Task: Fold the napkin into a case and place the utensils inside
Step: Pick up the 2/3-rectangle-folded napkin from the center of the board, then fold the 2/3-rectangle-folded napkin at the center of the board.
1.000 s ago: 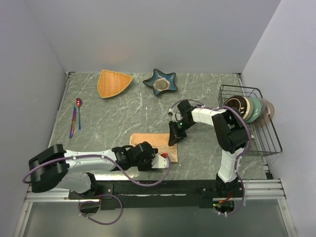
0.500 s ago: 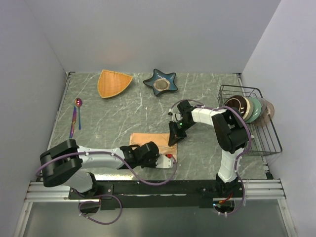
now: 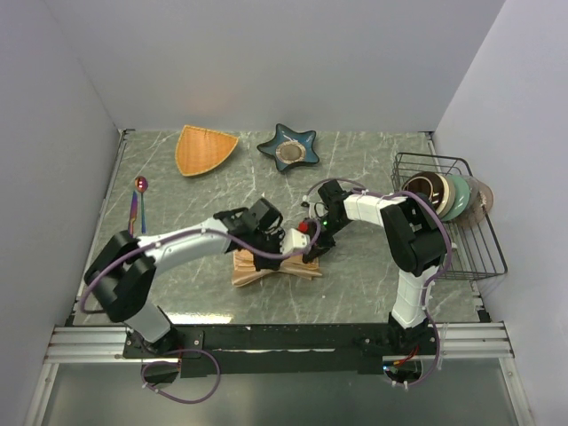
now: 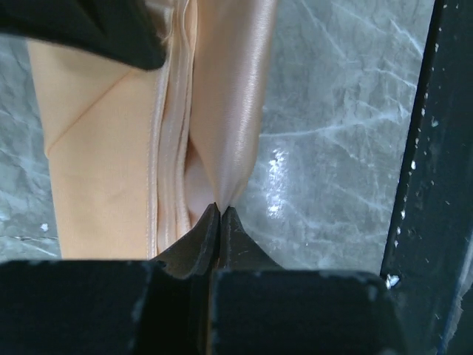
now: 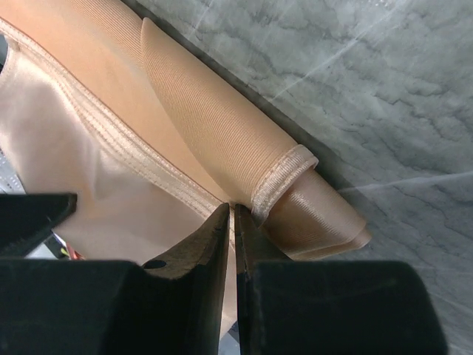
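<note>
Utensils (image 3: 136, 209) left of napkin (image 3: 253, 272) (well apart)

Glossy peach satin napkin (image 4: 230, 111) with ribbed hem, smooth grey marbled table (image 4: 332, 148), matt black left claw (image 4: 220, 216)

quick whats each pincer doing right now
Left pincer: shut on a fold of the shiny peach-orange satin napkin.
Right pincer: shut on the same napkin's hemmed edge.

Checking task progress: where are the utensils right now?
In the top view, the utensils lie far left beside the left wall, nearer than the orange fan-shaped dish and well apart from the napkin.
</note>
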Available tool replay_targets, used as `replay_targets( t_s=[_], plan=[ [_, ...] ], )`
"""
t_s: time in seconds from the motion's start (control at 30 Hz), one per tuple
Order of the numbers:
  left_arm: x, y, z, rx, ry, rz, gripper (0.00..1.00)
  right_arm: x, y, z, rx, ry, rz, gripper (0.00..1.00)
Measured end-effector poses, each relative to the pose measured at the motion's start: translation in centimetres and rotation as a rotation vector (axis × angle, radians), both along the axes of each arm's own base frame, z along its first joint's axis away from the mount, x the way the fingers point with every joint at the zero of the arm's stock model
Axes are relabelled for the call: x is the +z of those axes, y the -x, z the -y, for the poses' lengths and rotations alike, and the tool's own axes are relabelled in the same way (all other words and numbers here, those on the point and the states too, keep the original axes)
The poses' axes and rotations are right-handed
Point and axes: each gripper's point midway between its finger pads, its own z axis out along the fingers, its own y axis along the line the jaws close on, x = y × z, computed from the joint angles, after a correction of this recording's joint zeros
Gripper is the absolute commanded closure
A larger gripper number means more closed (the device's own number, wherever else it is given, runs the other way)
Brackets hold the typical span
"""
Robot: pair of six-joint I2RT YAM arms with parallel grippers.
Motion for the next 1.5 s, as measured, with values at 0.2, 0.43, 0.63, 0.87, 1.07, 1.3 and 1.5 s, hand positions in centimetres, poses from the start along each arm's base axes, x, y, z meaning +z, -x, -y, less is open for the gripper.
replay_targets(
  t_s=[0.2, 0.43, 0.63, 0.87, 1.07, 1.3, 1.5],
  plan=[
    [-0.9, -2.0, -0.6, 0.029, -0.001, -0.207, 0.99, 0.0, 0.0, 0.0, 0.006, 0.002, 0.005, 0.84],
    [-1.7, -4.0, -0.8, 0.074, 0.025, -0.412, 0.99, 0.0, 0.0, -0.1, 0.011, 0.002, 0.008, 0.84],
    [-2.9, -5.2, -0.9, 0.112, 0.035, -0.548, 0.99, 0.0, 0.0, -0.1, 0.018, 0.002, 0.012, 0.84],
    [-4.9, -6.3, -1.4, 0.170, 0.042, -0.732, 0.99, 0.0, 0.0, -0.1, 0.029, 0.007, 0.020, 0.83],
    [-5.0, -6.3, -1.7, 0.208, 0.061, -0.824, 0.99, 0.1, 0.0, -0.1, 0.034, 0.009, 0.023, 0.82],
    [-5.2, -6.2, -1.8, 0.242, 0.074, -0.917, 0.99, 0.7, -0.7, 0.3, 0.060, 0.047, 0.105, 0.74],
    [-5.3, -5.9, -2.0, 0.262, 0.063, -0.956, 0.99, 4.3, -3.3, 1.0, 0.077, 0.060, 0.279, 0.57]
  ],
)
